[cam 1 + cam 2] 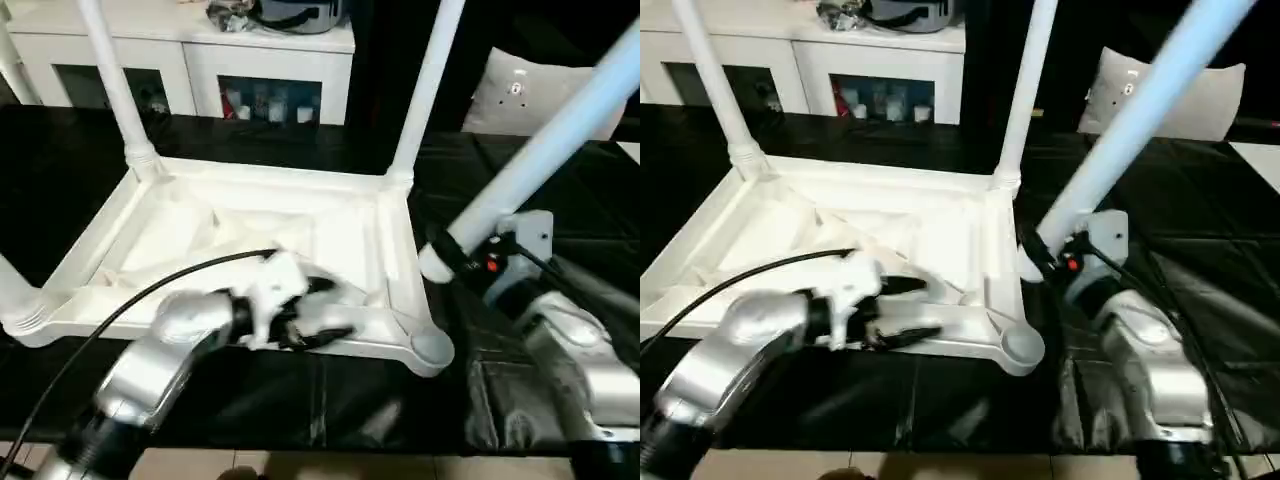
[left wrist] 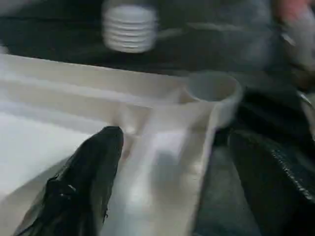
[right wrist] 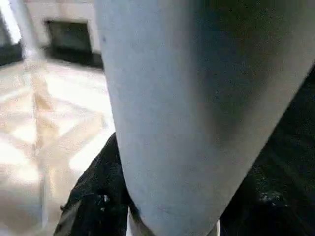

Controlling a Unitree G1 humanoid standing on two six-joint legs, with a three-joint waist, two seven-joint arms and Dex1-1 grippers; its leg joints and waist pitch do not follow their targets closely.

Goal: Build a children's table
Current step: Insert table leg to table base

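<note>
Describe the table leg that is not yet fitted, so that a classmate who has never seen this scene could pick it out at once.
Find the upside-down white table top on the black cloth. Beside its empty corner socket the right gripper is shut on a long white leg. The other legs stand upright in their sockets, whereas this one slants in the air, its ribbed end just above the cloth.

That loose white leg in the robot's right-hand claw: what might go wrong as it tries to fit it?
The leg is held near its threaded end, with most of its length sticking out, so it could tip or slip in the right gripper. The empty corner socket is small, so a tilted leg may miss or jam. The left gripper sits beside that socket and might be bumped.
</note>
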